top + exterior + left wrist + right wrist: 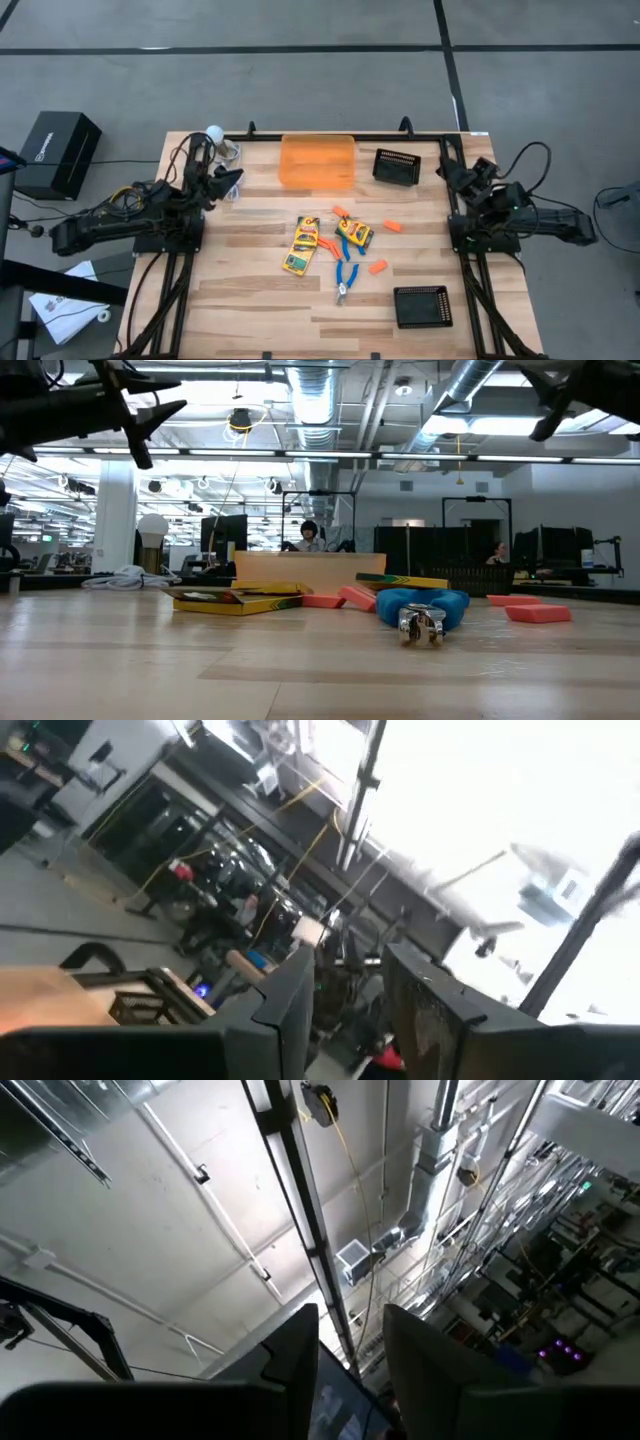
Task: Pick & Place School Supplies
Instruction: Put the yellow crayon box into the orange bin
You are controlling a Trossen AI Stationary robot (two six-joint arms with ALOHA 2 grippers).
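Left gripper (232,180), raised at the table's left edge, shows parted fingers gripping nothing. Mid-table, both crayon boxes (300,246), the blue-handled pliers (347,266) and the orange stubs (377,267) lie loose; the orange bin (317,160) looks empty. Right gripper (447,168), likewise parted and unladen. Judged: nothing placed yet.

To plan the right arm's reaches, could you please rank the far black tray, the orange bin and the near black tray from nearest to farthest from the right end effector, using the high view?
From the right end effector, at the table's far right:
1. Far black tray, just left of it.
2. Orange bin, far centre.
3. Near black tray, by the front edge.
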